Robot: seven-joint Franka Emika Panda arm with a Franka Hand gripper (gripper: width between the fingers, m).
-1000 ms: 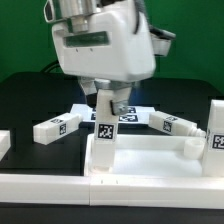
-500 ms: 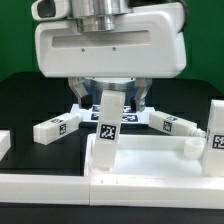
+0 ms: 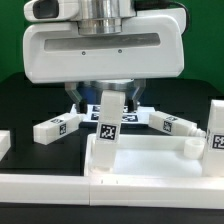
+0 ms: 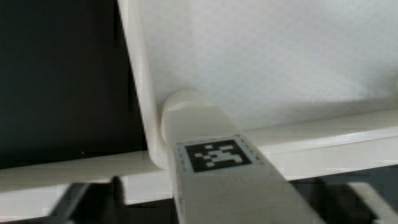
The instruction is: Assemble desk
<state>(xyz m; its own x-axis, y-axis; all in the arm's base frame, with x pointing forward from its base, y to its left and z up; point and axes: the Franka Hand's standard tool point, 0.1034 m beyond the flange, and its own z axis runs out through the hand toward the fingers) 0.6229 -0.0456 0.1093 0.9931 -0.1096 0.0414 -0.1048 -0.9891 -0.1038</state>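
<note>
Beneath my gripper [image 3: 108, 97] one leg [image 3: 108, 128] stands nearly upright at a corner of the desk panel [image 3: 150, 160], its top between my fingers. They do not clamp it but sit slack beside it. My worry is that if the leg is not seated true, a turn could jam it crooked and a release could topple it. Other legs [image 3: 55, 127] lie on the black table [image 3: 20, 100] behind. No writing is readable, only black-and-white square tags [image 4: 217, 153].
</note>
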